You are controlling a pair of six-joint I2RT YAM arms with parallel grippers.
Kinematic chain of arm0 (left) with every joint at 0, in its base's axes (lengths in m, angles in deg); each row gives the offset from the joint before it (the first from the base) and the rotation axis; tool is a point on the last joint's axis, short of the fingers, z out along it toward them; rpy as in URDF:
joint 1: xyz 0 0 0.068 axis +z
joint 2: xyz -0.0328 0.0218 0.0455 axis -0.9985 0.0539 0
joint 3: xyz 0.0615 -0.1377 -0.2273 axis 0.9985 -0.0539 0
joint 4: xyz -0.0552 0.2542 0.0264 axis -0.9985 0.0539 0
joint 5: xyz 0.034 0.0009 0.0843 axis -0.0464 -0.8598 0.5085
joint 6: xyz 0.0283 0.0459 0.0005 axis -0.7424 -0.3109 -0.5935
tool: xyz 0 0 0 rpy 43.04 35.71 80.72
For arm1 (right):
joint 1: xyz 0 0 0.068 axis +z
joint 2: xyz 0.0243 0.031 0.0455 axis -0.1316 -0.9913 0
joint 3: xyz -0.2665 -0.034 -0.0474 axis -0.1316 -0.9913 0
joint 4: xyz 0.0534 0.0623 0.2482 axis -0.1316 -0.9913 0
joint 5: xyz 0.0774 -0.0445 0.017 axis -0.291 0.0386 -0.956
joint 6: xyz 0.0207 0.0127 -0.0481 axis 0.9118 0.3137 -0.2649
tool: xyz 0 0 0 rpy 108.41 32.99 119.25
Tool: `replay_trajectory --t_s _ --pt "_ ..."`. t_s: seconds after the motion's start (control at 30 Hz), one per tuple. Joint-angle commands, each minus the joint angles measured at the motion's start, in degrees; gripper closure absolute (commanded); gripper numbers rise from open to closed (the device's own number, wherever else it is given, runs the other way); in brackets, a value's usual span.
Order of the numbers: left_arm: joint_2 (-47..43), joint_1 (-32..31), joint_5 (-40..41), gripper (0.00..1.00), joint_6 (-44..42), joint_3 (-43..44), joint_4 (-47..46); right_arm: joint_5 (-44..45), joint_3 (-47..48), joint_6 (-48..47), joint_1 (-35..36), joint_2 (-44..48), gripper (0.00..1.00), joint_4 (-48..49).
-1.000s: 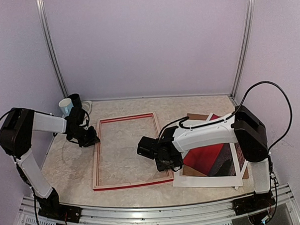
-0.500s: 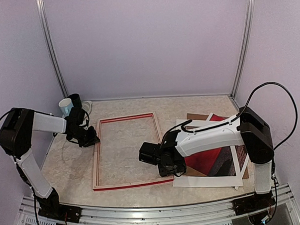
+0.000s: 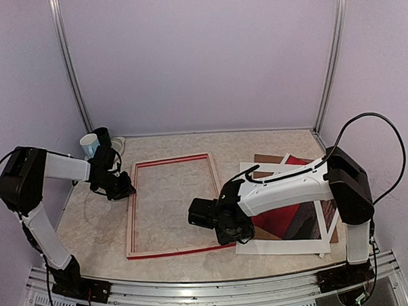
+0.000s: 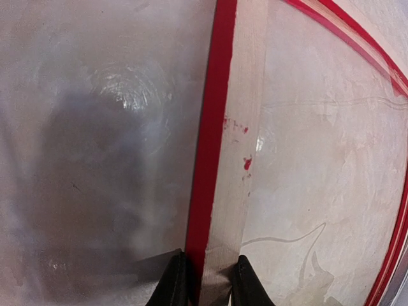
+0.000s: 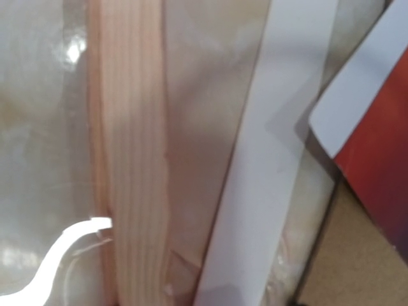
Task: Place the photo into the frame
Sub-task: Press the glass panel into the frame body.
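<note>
The frame (image 3: 131, 217) is being pinched by the left hand (image 4: 207, 284). The right hand (image 3: 229, 226) is being held low by the frame's right rail; its grip cannot be told. The frame could be bumped crooked.

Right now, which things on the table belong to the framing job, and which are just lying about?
Job: the frame, clamped at its left rail by the left gripper; the photo; the white mat; the brown backing board beneath them.
Lying about: the white mug and the dark cup, both in the far left corner.
</note>
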Motion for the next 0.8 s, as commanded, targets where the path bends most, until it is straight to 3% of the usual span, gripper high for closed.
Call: replay_trajectory --t_s 0.0,0.17,0.33,0.47,0.63,0.77 --pt "3.4 5.0 9.1 1.00 6.7 -1.6 4.3 -4.4 -1.5 -3.2 -0.1 -3.0 0.43 -10.9" --pt "3.8 5.0 10.1 1.00 5.4 3.0 6.4 0.8 1.7 -5.9 -3.6 2.8 0.28 -8.2" --pt "8.1 4.6 9.9 0.98 2.7 9.9 7.6 0.1 -4.1 -12.4 -10.4 13.3 0.15 3.0" --pt "12.3 2.5 12.3 0.87 -1.4 18.1 11.2 -0.5 -9.5 -16.4 -16.3 21.1 0.11 7.4" --pt "16.0 0.8 15.4 0.85 -4.0 25.5 14.4 -1.1 -16.3 -18.9 -20.9 27.7 0.10 11.1" --pt "16.3 -0.9 16.0 0.86 -5.2 26.4 15.2 -1.9 -19.7 -20.2 -23.1 30.7 0.10 13.4"
